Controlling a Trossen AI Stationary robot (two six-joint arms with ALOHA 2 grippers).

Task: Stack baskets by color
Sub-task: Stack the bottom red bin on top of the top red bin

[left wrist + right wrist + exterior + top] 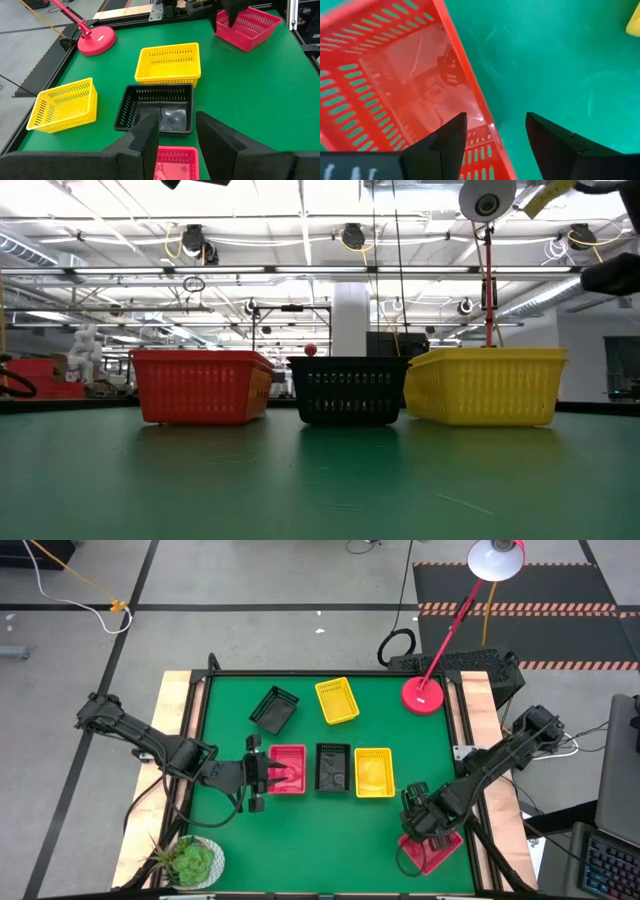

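my right end effector (495, 137) is at the near right corner of the desk (300, 840), fingers spread to straddle the rim wall of a tilted red basket (395, 75), one finger inside and one outside, apparently to pinch the wall for lifting. my left end effector (177, 135) stands open over the red basket in the row (288, 768), beside the black basket (332, 766) and yellow basket (374, 771).

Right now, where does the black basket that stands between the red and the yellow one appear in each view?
High view: black basket mid-table, in the middle of the row.
Low view: centre.
Left wrist view: near the centre.
Right wrist view: not in it.
Landmark: the yellow basket right beside it.
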